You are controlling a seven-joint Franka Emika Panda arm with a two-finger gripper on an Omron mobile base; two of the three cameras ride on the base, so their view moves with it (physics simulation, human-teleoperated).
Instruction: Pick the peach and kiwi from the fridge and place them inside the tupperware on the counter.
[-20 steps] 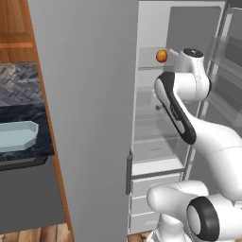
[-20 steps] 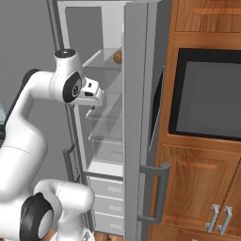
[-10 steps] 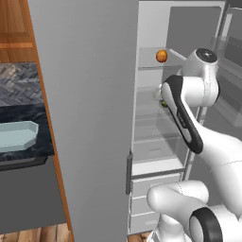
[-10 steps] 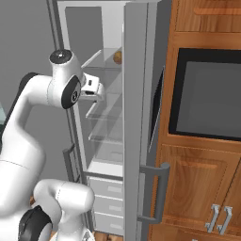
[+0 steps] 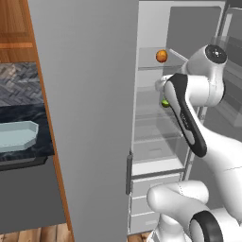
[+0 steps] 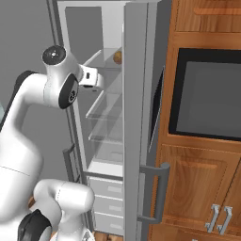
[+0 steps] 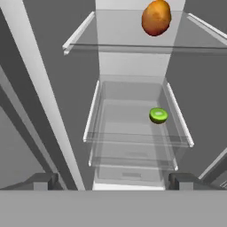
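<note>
The fridge [image 5: 90, 94] stands open, its white inside and glass shelves showing. The orange-red peach [image 5: 161, 56] rests on the upper glass shelf [image 7: 133, 44]; in the hand view the peach [image 7: 156, 17] sits top right. One shelf lower lies the green kiwi [image 7: 158, 115], half hidden behind my arm in the left base view [image 5: 165, 103]. My gripper [image 7: 113, 181] is open and holds nothing, in front of the shelves at about the kiwi's height; the hand [image 6: 94, 77] reaches into the fridge opening. The pale blue tupperware [image 5: 16, 134] lies on the black counter [image 5: 28, 113] at far left.
The grey fridge door [image 6: 136, 117] with its dark handle [image 6: 157, 193] swings out on the right, beside wooden cabinets and a built-in oven [image 6: 207, 101]. White drawers [image 5: 151, 189] sit below the shelves. The other open door leaf [image 5: 90, 94] stands between the fridge interior and the counter.
The hand has risen a little and drawn back from the fridge shelves, and the elbow has swung right. The jaws stay open. Peach and kiwi have not moved.
</note>
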